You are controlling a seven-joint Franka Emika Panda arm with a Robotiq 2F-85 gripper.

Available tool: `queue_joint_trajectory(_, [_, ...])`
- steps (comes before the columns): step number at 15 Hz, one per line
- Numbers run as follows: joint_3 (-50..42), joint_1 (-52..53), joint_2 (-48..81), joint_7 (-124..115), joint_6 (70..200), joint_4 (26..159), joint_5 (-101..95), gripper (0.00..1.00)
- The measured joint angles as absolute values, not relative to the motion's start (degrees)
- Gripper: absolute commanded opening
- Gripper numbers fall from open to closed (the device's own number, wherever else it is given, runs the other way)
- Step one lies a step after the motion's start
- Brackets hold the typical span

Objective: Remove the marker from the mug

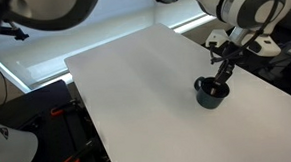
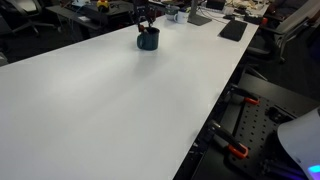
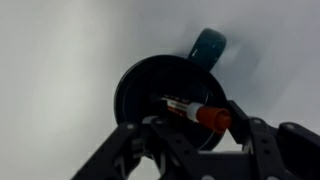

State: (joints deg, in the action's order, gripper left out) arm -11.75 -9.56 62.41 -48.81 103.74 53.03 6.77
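Note:
The dark blue-black mug [image 1: 210, 94] stands on the white table, near its far side in an exterior view [image 2: 148, 41]. In the wrist view I look straight down into the mug [image 3: 150, 85], with its handle [image 3: 208, 45] pointing away. The marker [image 3: 205, 116] leans inside the mug, its orange-red capped end up at the rim. My gripper [image 3: 200, 135] hangs directly over the mug [image 1: 223, 71] with one finger on each side of the marker's top. The fingers are open, with a gap on the left side of the marker.
The white table [image 1: 136, 81] spreads wide around the mug. A black keyboard and desk clutter [image 2: 232, 28] lie on its far end. Clamps and cables [image 2: 240, 150] sit below the table's side edge.

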Motion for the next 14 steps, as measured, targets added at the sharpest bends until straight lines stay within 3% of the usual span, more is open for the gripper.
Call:
queue_joint_trajectory(3, [-11.76, -9.52, 62.41, -48.81, 103.73, 52.99, 6.76, 0.11])
queue_joint_trajectory(14, [-11.78, -9.38, 62.18, -48.67, 103.64, 52.97, 6.07, 0.11])
